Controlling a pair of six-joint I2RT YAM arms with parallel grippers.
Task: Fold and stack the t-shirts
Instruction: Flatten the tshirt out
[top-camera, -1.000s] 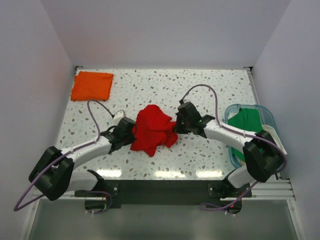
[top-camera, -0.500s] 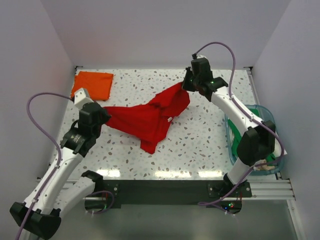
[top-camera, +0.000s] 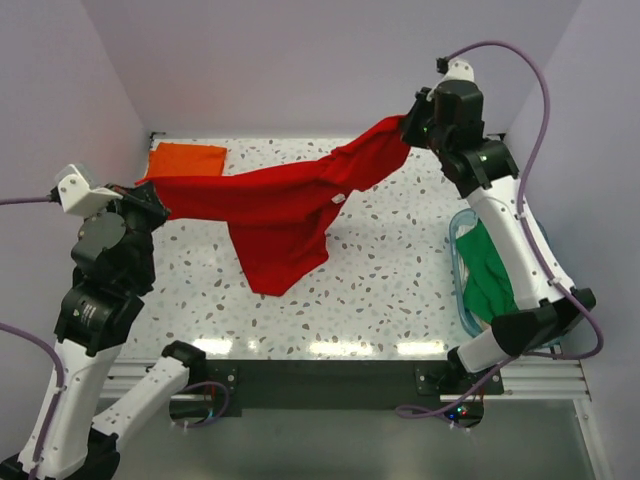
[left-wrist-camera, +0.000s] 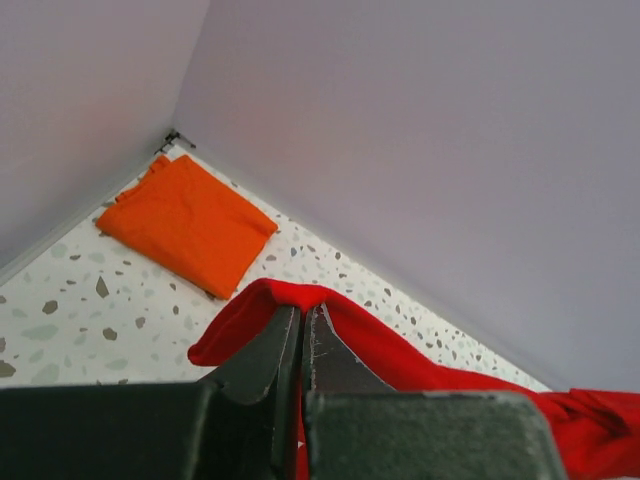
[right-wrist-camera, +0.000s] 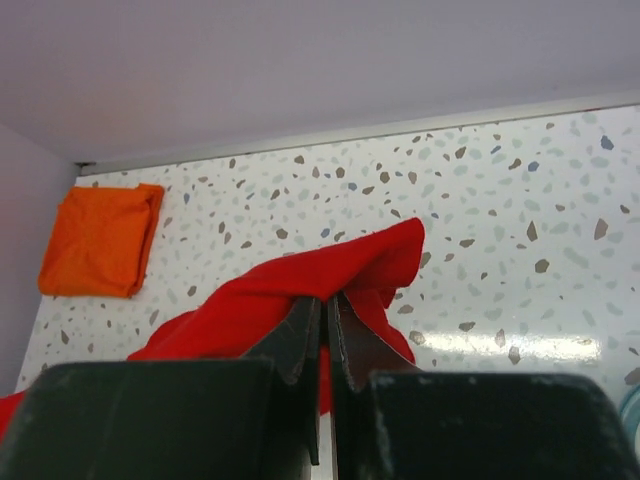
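Red t-shirt (top-camera: 285, 215): soft, light, sags between grips. Left pincer (left-wrist-camera: 302, 312) and right pincer (right-wrist-camera: 325, 298) each pinch a bunched edge; probably better held at the shoulder seams.

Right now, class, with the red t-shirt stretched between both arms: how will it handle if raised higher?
Probably floppy: the red t-shirt sags and drapes below the two pinched edges. Likely light, since thin pinches carry it. Unlikely to roll or tip.

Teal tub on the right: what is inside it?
A green t-shirt lies bunched inside the tub. The right arm crosses above its right side, and the shirt covers the bottom, so anything beneath either cannot be seen.
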